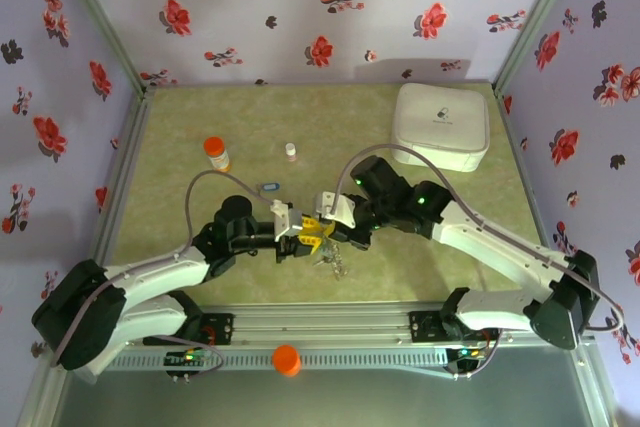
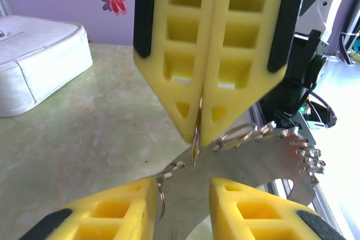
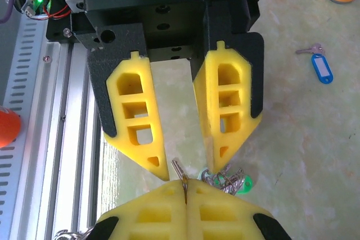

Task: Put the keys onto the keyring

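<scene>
My right gripper is shut on a thin metal edge that I take for the keyring, seen edge-on. A short metal blade sticks up beside the pinch. My left gripper faces it, open, with its fingertips on either side of that edge. A tangle of small rings with the green key hangs under the grippers. A small ring hangs against my left finger. The blue key lies apart on the mat. Both grippers meet mid-table.
A white rounded box stands at the back right. An orange-capped bottle and a small vial stand behind the arms. An orange ball rests on the front rail. Flowered walls enclose the mat.
</scene>
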Controlling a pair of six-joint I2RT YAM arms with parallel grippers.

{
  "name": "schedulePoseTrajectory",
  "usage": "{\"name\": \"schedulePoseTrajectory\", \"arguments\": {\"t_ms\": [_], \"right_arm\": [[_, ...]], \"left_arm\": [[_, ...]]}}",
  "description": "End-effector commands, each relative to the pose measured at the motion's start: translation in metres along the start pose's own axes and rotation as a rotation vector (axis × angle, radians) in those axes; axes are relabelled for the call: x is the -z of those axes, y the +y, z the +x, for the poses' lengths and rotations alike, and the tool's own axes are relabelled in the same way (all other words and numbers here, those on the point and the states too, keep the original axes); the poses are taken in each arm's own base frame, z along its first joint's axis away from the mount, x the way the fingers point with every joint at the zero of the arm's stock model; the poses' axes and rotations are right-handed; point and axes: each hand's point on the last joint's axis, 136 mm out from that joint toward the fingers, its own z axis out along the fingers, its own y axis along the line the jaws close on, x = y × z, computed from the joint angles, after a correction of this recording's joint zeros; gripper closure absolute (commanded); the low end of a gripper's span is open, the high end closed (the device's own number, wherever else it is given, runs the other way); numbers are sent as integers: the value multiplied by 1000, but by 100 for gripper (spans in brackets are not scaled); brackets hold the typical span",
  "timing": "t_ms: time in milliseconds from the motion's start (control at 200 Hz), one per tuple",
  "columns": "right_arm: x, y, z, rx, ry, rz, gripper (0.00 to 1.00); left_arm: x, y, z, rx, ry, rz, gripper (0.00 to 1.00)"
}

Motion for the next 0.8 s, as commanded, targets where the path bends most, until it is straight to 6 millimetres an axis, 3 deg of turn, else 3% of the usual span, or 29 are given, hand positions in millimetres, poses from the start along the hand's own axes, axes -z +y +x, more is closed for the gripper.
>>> {"name": "schedulePoseTrajectory", "arguments": {"t_ms": [0, 225, 360, 425, 445, 505, 540, 670, 730, 750, 800], "right_arm": [[3, -3, -9, 54, 14, 19, 100], [-4, -4, -16, 44, 11, 0, 100], [-5, -2, -18, 27, -5, -15, 100], [-3, -3, -23, 17, -37, 0, 100], [-1, -5, -25, 11, -55, 13, 97], [7, -9, -29, -29, -132, 33, 73], [15, -14, -34, -55, -200, 49, 67], [31, -27, -32, -130, -421, 112, 64], [28, -27, -27, -126, -474, 134, 64], [27, -26, -26, -129, -488, 132, 64], [25, -23, -25, -137, -521, 120, 65]], "left_arm": [[-2, 0, -11, -11, -16, 26, 72], [-5, -1, -12, -16, -12, 42, 82], [-4, -3, -13, -28, -13, 46, 100], [-3, -3, -13, -38, -12, 45, 100], [-3, -3, -12, -40, -12, 45, 100], [-2, -4, -13, -54, -23, 42, 100], [-1, -4, -15, -64, -38, 37, 100], [5, -4, -25, -105, -134, 0, 100], [8, -4, -35, -124, -189, -11, 100], [10, -6, -27, -110, -181, -11, 100], [11, -7, -28, -107, -198, -12, 100]]}}
